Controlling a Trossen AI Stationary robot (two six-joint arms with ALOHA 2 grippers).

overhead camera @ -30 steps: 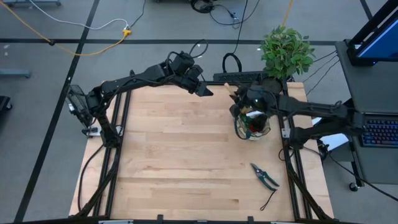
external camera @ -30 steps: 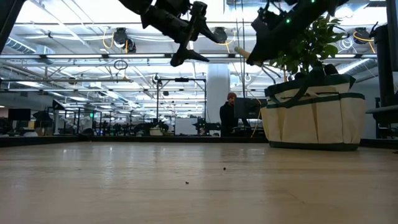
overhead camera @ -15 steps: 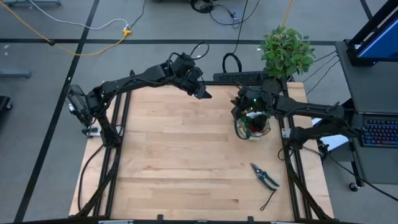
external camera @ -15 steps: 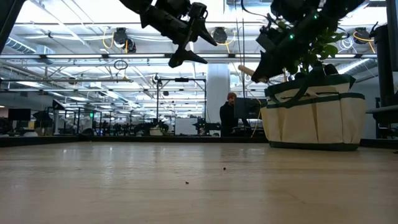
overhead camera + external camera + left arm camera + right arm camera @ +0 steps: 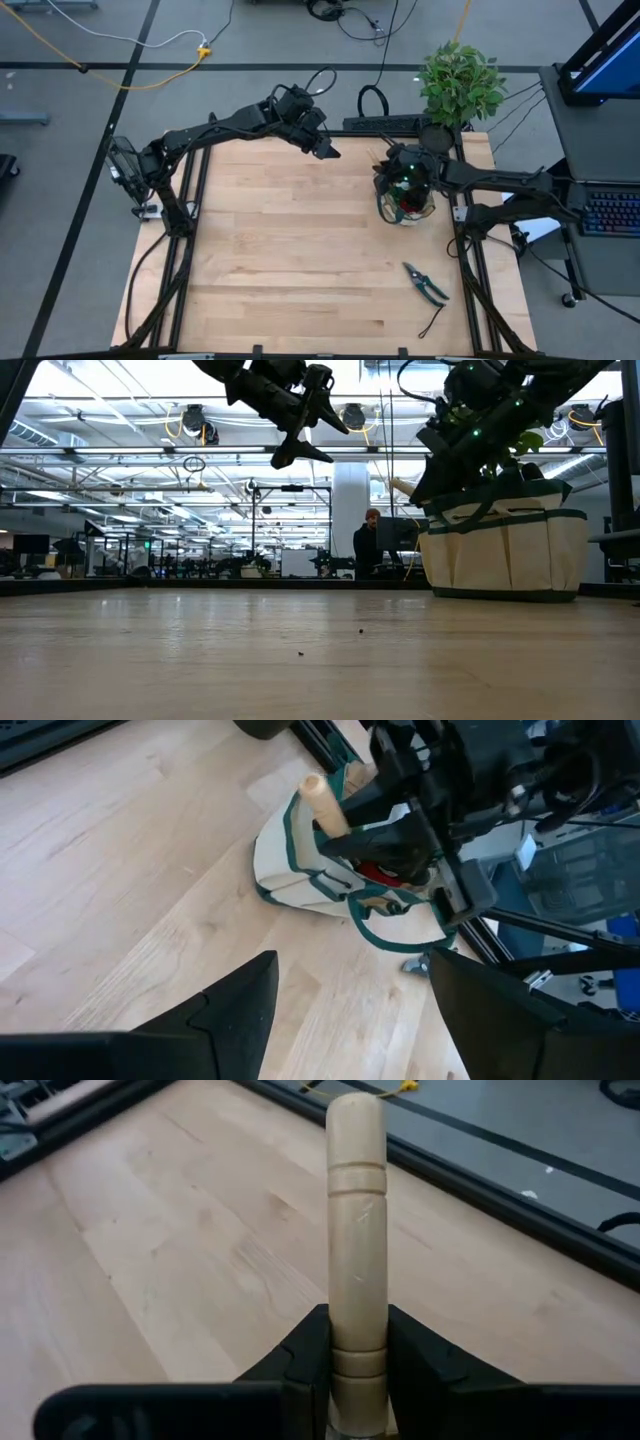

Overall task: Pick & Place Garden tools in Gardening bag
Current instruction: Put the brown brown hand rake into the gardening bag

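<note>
My right gripper (image 5: pixel 357 1330) is shut on a wooden-handled tool (image 5: pixel 357 1200) just above the far left rim of the beige gardening bag (image 5: pixel 405 205), which stands upright on its base at the table's right (image 5: pixel 505 550). The tool's light handle (image 5: pixel 322 802) sticks out over the rim; its metal end is hidden. Something red (image 5: pixel 378 872) lies inside the bag. Pruning shears (image 5: pixel 425 283) lie flat on the table nearer the front right. My left gripper (image 5: pixel 327 148) is open and empty, raised high over the table's far middle (image 5: pixel 310 420). My right gripper pinches the tool's wooden handle between its two fingers (image 5: pixel 305 1350), at the part of the handle (image 5: pixel 357 1315) toward the hidden metal end. The handle runs along the fingers and sticks out well past their tips. It is tilted, free end (image 5: pixel 400 485) up and toward the table's left, clear of the table.
A leafy potted plant (image 5: pixel 460 85) stands just behind the bag at the far right corner. A thin cord (image 5: pixel 432 320) lies near the shears. Bare wooden tabletop (image 5: pixel 290 250) spreads over the left and middle. A person (image 5: pixel 370 540) shows far off in the room.
My right gripper has gone down and a little toward the table's right with the tool, from well above the bag to just over its rim. The handle has stayed tilted in the shut fingers. The bag and shears have stayed put.
</note>
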